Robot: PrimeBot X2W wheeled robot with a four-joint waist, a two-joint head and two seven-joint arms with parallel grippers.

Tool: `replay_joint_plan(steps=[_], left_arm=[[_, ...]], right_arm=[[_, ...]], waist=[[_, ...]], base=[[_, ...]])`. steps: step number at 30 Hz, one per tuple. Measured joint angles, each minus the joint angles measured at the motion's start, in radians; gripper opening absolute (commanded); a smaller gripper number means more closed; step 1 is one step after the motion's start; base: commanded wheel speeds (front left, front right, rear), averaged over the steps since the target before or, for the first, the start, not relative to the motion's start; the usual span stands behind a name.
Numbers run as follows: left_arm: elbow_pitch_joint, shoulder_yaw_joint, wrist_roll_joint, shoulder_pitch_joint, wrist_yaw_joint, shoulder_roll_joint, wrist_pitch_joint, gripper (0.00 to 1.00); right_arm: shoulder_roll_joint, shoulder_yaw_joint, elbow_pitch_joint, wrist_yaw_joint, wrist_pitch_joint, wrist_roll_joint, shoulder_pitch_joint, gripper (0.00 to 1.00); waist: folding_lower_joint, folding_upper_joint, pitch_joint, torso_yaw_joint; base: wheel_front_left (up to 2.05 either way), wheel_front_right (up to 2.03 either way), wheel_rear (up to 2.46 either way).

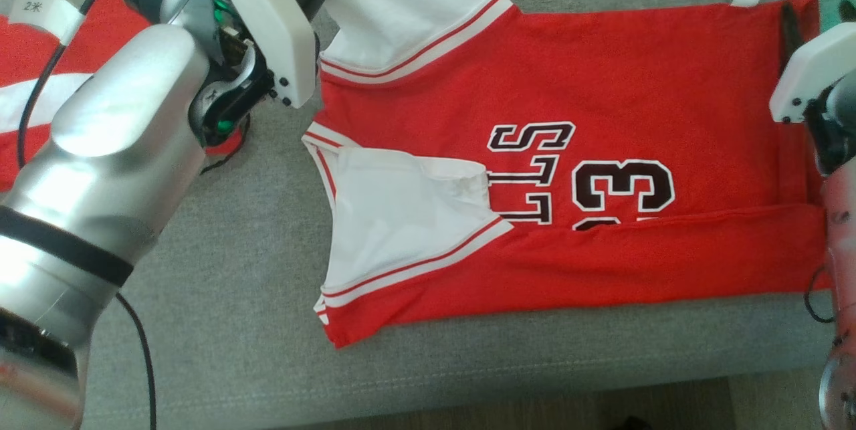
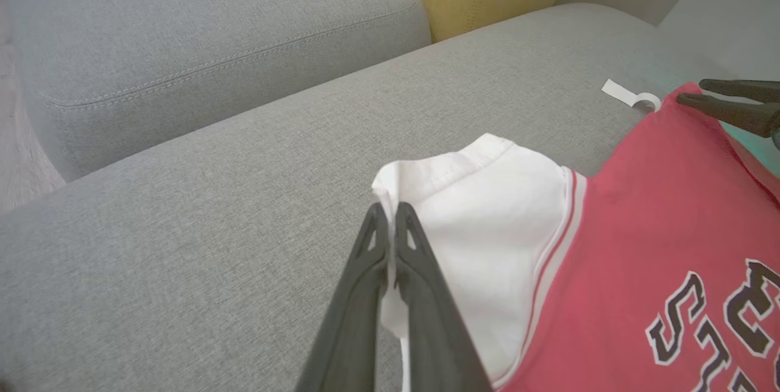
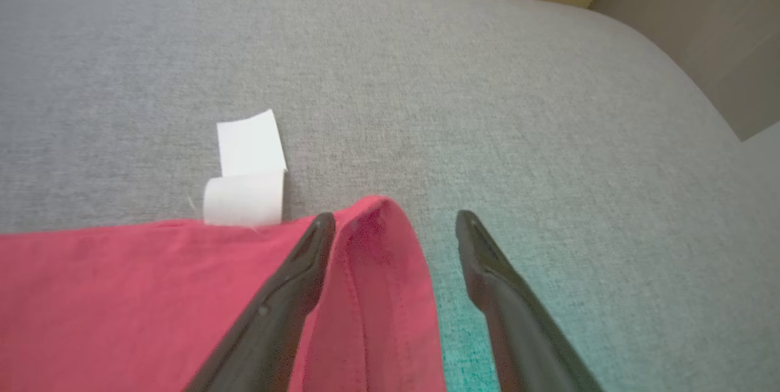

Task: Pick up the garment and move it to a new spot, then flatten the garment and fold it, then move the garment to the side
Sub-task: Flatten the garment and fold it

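Left hand [image 2: 387,212]: clenched on the edge of the white sleeve [image 2: 487,197], with the cloth pinched between its fingertips.
Right hand [image 3: 396,221]: released, jaws wide; one finger lies on the red hem corner [image 3: 378,258], the other over the bare sofa cushion [image 3: 548,105] just beside it.
Garment [image 1: 602,82]: a red jersey spread flat on the cushion, stretched between the two hands, with one long edge folded over the number.
White tag [image 3: 247,166]: at the hem, just beyond the right hand's cloth-side finger.

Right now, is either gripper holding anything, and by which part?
The left gripper is shut on the white sleeve of the jersey, at its cuff edge. The right gripper stands open around the red hem corner, holding nothing.
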Motion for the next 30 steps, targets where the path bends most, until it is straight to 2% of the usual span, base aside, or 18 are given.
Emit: replay_joint_plan(steps=[5, 15, 16, 17, 21, 30], left_arm=[[-0.020, -0.002, 0.004, 0.000, 0.008, 0.006, 0.004, 0.00], [-0.041, -0.003, 0.004, 0.000, 0.018, 0.020, 0.012, 0.00], [-0.041, -0.004, 0.004, 0.000, 0.018, 0.021, 0.013, 0.00], [-0.041, -0.004, 0.004, 0.000, 0.020, 0.022, 0.013, 0.00], [-0.035, -0.004, 0.004, 0.000, 0.030, 0.028, 0.004, 0.00], [0.020, 0.003, 0.033, -0.020, 0.053, 0.029, -0.070, 0.00]], right_arm=[[0.005, -0.062, 0.054, 0.000, -0.003, -0.070, -0.028, 1.00], [0.014, -0.085, 0.144, 0.000, -0.037, -0.111, -0.087, 1.00], [0.014, -0.085, 0.155, 0.000, -0.036, -0.111, -0.095, 0.52], [0.014, -0.085, 0.164, 0.000, -0.036, -0.112, -0.104, 0.00], [0.012, -0.100, 0.187, 0.000, -0.043, -0.119, -0.112, 0.00], [0.029, -0.142, 0.194, 0.000, -0.162, -0.107, -0.159, 0.00]], waist=[[0.0000, 0.0000, 0.010, 0.000], [0.0000, 0.0000, 0.022, -0.003], [0.0000, 0.0000, 0.023, -0.002], [0.0000, 0.0000, 0.023, -0.002], [0.0000, 0.0000, 0.022, -0.002], [0.0000, 0.0000, 0.016, -0.014]], base=[[0.00, 0.00, 0.00], [0.00, 0.00, 0.00], [0.00, 0.00, 0.00], [0.00, 0.00, 0.00], [0.00, 0.00, 0.00], [0.00, 0.00, 0.00]])
